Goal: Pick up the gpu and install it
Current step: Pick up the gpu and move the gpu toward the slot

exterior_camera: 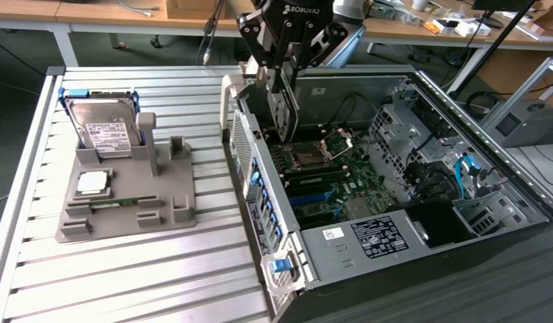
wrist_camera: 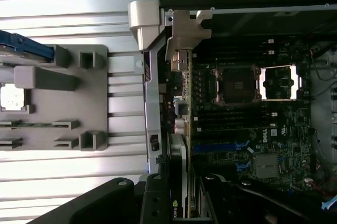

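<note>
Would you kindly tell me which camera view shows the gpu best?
The exterior view: the gpu hangs upright in the gripper over the open computer case. In the wrist view it appears edge-on and foreshortened, close to the camera.

The black metal tool (exterior_camera: 278,79) stands out against the silver, ribbed metal desk (exterior_camera: 124,282). The thin, flat gpu (exterior_camera: 284,111) is dark with a small green logo. The moulded plastic holder (exterior_camera: 124,222) is plain grey. The boxy silver hard drive (exterior_camera: 104,131) has a white label and a blue frame. The dark motherboard (exterior_camera: 321,182) has blue slots.
</note>
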Controlling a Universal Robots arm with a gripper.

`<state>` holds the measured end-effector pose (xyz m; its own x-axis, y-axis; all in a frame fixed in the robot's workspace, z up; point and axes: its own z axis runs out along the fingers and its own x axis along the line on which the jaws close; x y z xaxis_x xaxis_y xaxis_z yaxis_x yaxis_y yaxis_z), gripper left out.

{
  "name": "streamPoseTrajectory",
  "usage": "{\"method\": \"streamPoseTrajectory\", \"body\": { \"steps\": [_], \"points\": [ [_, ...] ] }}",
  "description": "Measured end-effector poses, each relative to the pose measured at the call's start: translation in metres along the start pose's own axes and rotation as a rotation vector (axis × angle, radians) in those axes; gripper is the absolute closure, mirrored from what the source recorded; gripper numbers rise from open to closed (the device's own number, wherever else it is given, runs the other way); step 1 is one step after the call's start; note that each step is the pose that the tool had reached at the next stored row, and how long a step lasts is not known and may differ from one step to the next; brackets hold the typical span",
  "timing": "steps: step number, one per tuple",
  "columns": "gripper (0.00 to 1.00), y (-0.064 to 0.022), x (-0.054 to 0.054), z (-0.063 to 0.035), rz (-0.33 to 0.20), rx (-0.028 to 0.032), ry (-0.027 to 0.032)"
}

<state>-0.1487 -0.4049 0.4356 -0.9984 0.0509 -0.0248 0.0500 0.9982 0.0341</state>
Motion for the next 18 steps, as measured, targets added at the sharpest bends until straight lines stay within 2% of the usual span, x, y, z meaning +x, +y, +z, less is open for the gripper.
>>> {"method": "streamPoseTrajectory", "body": {
  "steps": [18],
  "points": [
    [0.73,0.0008,-0.018,0.0006,0.0,-0.0001,0.0]
  ]
}}
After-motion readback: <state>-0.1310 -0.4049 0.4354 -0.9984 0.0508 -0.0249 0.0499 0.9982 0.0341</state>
